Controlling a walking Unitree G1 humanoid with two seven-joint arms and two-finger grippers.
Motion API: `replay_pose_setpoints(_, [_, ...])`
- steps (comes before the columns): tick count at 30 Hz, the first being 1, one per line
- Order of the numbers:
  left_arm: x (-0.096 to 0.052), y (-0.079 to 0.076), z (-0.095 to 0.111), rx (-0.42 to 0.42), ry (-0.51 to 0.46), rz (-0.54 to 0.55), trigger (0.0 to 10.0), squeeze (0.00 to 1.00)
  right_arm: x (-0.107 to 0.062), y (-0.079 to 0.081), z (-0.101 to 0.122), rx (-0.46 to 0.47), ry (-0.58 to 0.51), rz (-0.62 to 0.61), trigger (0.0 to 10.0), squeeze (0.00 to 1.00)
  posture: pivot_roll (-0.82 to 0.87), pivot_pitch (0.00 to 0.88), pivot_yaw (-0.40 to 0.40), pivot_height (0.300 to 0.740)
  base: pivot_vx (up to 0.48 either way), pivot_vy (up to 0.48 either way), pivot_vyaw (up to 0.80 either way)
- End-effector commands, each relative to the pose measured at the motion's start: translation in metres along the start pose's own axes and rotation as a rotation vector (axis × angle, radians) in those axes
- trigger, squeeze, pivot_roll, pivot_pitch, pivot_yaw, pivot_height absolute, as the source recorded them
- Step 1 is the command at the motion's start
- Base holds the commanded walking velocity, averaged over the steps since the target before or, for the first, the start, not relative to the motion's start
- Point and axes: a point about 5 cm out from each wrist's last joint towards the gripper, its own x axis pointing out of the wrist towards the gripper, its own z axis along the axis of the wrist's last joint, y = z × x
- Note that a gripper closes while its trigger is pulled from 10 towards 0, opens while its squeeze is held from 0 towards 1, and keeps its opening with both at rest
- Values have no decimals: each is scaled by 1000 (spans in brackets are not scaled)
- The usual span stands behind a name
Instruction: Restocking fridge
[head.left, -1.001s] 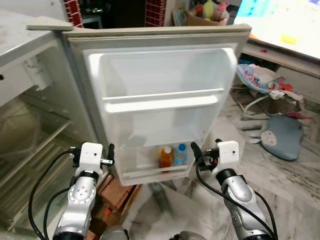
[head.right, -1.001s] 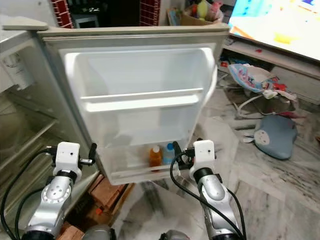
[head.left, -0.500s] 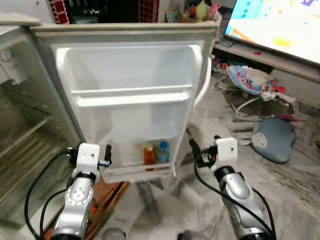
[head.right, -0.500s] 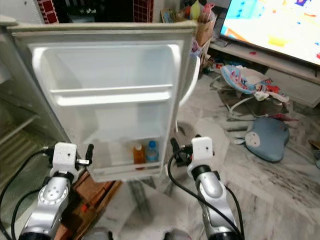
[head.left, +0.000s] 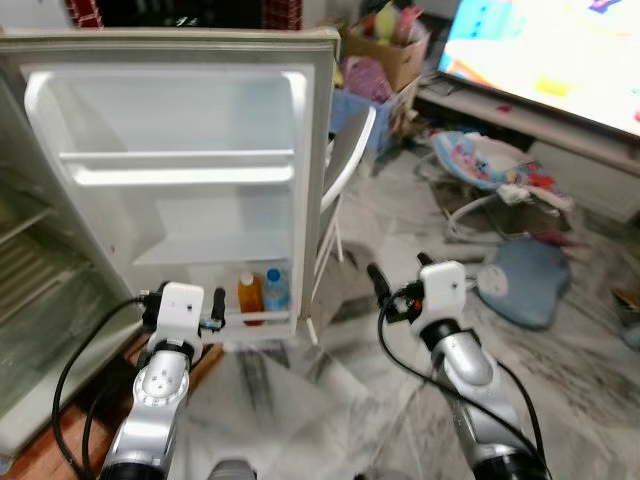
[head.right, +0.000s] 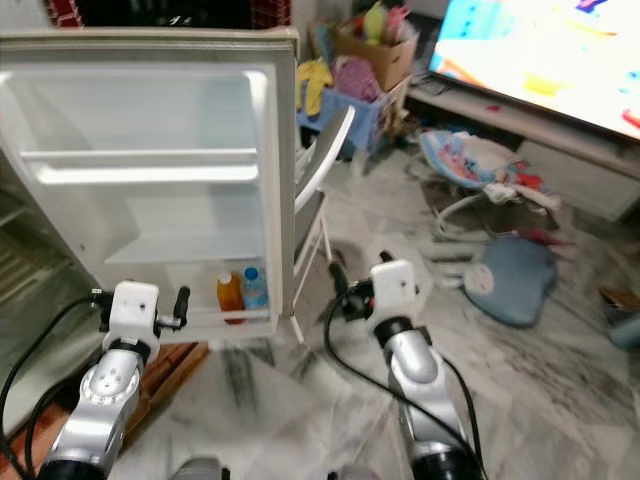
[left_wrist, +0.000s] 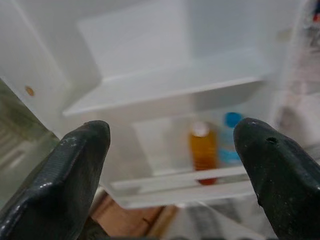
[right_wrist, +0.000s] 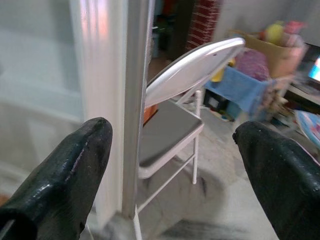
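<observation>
- Open fridge door (head.left: 180, 170) standing wide, its white inner side facing forward, with a white shelf rail across the middle and a low bin at the bottom.
- In that bottom door bin: an orange bottle (head.left: 249, 298) upright with a pale cap, and touching it on the robot's right side a blue-capped bottle (head.left: 275, 291), also upright. Both sit toward the free edge of the door.
- Fridge interior (head.left: 30, 290) visible at far left, with wire shelves, blurred.
- Left gripper (head.left: 185, 301) raised in front of the lower part of the door, just beside the bin; fingers spread wide apart, holding nothing. In the left wrist view, the two black fingertips (left_wrist: 65, 170) frame the orange bottle and the bin between them, not touching either.
- Right gripper (head.left: 396, 283) raised to the right of the door's free edge, over the floor; fingers likewise spread wide, empty. In the right wrist view, pointed at the door's edge and a folding chair beyond it.
- White folding chair (head.left: 340, 180) just behind the door's free edge, partly hidden by it.
- Grey-veined marble floor (head.left: 330, 400) underfoot.
- Farther right: a baby bouncer (head.left: 490, 165) with patterned fabric, a blue-grey cushion (head.left: 520, 285) on the floor near it, and a bright television screen (head.left: 550, 50) on a low stand.
- Behind the chair, a cardboard box of toys (head.left: 385, 40) above a blue bin.
</observation>
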Motion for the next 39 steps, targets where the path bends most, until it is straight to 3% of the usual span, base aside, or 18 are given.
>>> replay_pose_setpoints(1, [0, 4, 1, 26, -5, 6, 10000, 0, 5, 1, 12, -18, -51, 6, 10000, 0, 109, 0, -24, 740, 0, -382, 712])
replay_pose_setpoints(9, [0, 2, 0, 27, 3, 0, 10000, 0, 9, -2, 15, -24, -69, -11, 10000, 0, 107, 0, -24, 740, 0, -384, 712])
replay_pose_setpoints(13, [1, 6, 1, 26, -6, 18, 10000, 0, 9, -15, 17, -42, -80, -72, 10000, 0, 108, 0, -22, 740, 0, -384, 652])
replay_pose_setpoints(18, [-3, 9, 9, -32, -78, 48, 10000, 0, 5, -26, 13, -22, -61, -167, 10000, 0, 108, 0, -21, 740, 0, 0, 0])
replay_pose_setpoints(20, [-4, 10, 11, -12, -87, 66, 10000, 0, 7, -31, 14, -63, -60, -220, 10000, 0, 105, 0, -15, 740, 0, 0, 0])
replay_pose_setpoints(25, [-6, 14, 14, -20, -121, 118, 10000, 0, 10, -34, 18, -23, -74, -234, 10000, 0, 104, 0, -13, 740, 0, 0, 0])
replay_pose_setpoints(29, [-12, 25, 19, 4, -163, 180, 10000, 0, 10, -40, 22, -82, -88, -260, 10000, 0, 108, 0, -15, 740, 130, 0, 108])
replay_pose_setpoints(39, [-12, 27, 17, 19, -149, 212, 10000, 0, 16, -34, 25, -42, -101, -236, 10000, 0, 112, 0, -14, 740, 346, -285, 472])
